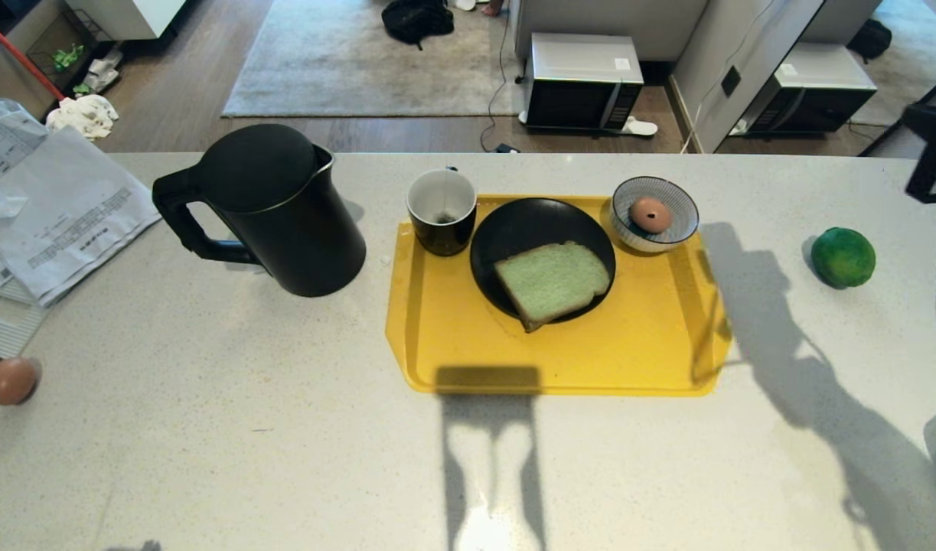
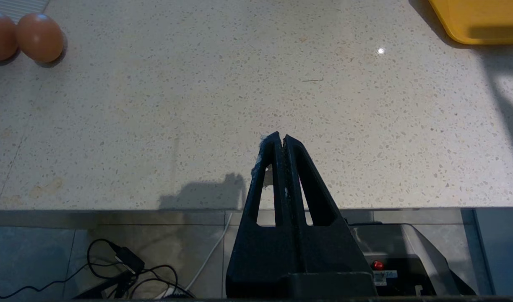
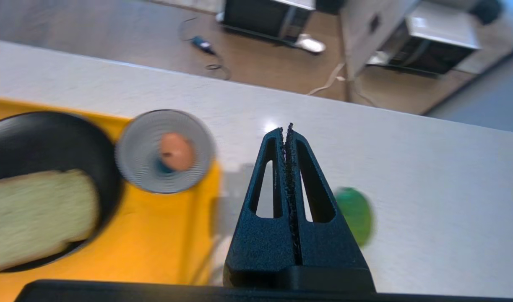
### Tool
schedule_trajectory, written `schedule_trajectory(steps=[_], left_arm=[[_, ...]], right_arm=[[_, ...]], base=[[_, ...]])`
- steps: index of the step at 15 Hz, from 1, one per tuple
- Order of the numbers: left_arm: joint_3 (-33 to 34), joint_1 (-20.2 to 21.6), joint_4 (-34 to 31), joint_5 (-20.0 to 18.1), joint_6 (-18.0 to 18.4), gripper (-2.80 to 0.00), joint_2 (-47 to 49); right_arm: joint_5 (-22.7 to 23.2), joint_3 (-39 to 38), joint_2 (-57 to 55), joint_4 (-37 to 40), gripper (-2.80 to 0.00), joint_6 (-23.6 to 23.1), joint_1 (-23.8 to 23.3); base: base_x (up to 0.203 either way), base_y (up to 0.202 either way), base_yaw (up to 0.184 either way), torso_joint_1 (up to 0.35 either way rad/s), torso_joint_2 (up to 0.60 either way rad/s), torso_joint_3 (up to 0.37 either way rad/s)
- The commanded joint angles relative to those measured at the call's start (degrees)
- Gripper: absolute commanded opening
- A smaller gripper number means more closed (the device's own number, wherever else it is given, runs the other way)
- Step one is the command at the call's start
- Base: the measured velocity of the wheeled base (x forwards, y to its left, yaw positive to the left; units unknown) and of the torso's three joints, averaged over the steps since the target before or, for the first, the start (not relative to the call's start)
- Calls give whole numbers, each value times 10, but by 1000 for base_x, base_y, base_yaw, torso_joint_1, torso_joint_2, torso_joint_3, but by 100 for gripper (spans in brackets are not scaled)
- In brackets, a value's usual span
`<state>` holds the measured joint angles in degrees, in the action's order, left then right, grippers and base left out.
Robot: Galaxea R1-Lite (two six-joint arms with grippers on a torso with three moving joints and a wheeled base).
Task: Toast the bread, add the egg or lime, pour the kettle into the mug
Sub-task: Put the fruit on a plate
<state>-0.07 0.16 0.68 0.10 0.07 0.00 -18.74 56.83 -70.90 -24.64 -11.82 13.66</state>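
likely the kettle handles heavy and rigid, best taken by its loop handle; the left gripper and right gripper are both pressed together, empty.

Right end effector closed, empty – above counter, lime beside, egg in bowl

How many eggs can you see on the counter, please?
3: one egg in the striped bowl on the yellow tray, and two eggs side by side at the counter's left edge, one partly cut off.
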Motion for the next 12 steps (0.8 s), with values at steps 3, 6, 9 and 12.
schedule_trajectory(steps=[3,6,9,12], left_arm=[[0,0,0,1,0,-280,0],[0,0,1,0,0,-280,0],[0,0,0,0,0,-280,0],[0,0,0,0,0,-280,0]], right_arm=[[37,-53,107,2,-280,13,-106],[47,-124,178,15,-280,42,-137],[49,-231,242,16,-280,48,-144],[50,-348,308,16,-280,49,-145]], base=[[0,0,0,0,0,0],[0,0,0,0,0,0],[0,0,0,0,0,0],[0,0,0,0,0,0]])
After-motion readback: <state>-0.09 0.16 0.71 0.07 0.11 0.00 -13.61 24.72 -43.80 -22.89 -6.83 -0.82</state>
